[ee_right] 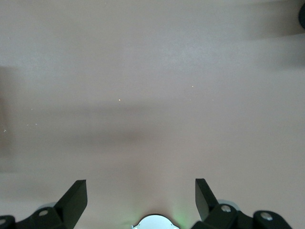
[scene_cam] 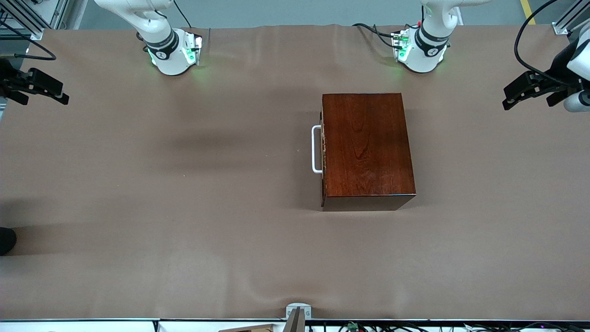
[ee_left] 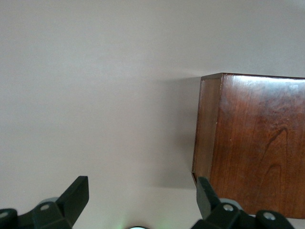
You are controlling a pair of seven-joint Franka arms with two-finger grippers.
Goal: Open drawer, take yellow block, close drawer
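The dark reddish-brown wooden box (scene_cam: 366,147) stands on the table toward the left arm's end. Its drawer is shut, with the white U-shaped handle (scene_cam: 315,149) on the side facing the right arm's end. The box also shows in the left wrist view (ee_left: 257,148). The yellow block is hidden. My left gripper (scene_cam: 507,97) is open and empty, held up at the left arm's end of the table, apart from the box. My right gripper (scene_cam: 62,95) is open and empty, held up at the right arm's end. Both arms wait.
The brown table cover (scene_cam: 184,207) lies over the whole table. A small grey fitting (scene_cam: 297,313) sits at the table edge nearest the front camera. A dark round object (scene_cam: 5,240) shows at the right arm's end.
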